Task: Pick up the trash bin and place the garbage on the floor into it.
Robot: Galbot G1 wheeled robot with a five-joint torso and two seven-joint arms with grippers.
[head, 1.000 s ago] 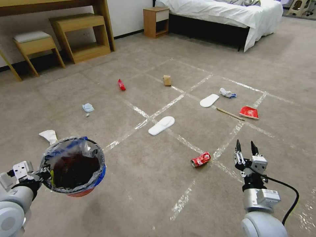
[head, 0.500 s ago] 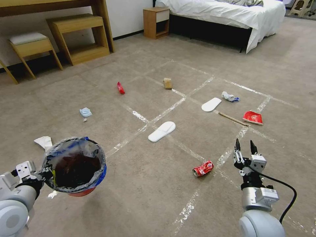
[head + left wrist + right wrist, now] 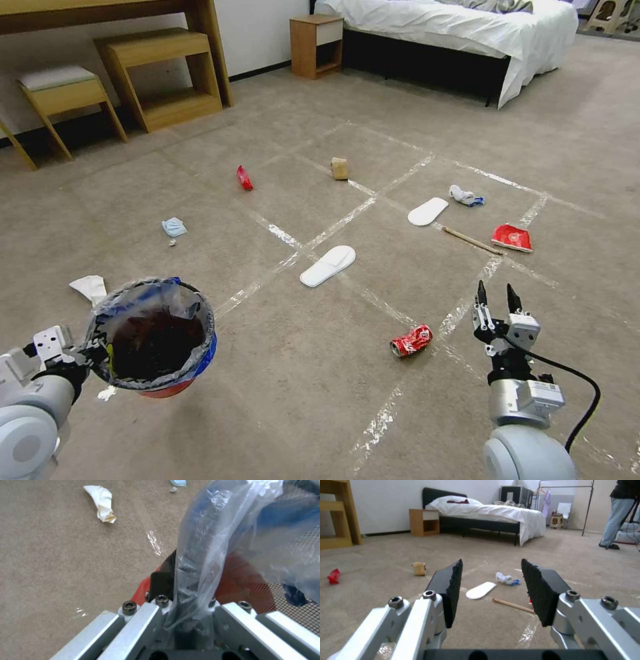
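No legible writing on the crushed red can (image 3: 408, 341). Left end effector (image 3: 186, 600) clamps the trash bin (image 3: 157, 337) rim — right end effector (image 3: 497, 293) empty, fingers apart, beside the can.

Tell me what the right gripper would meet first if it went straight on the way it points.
Hard to say; the wooden stick is framed low between the open jaws of the right gripper, with the white slipper just beyond it. Depth is unclear, so the gripper might pass above them.

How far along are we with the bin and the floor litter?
Done: the left gripper holds the trash bin off the floor. In hand: the right gripper is open and empty, near the crushed can. Left: can, both slippers, stick, wrappers, tissues.
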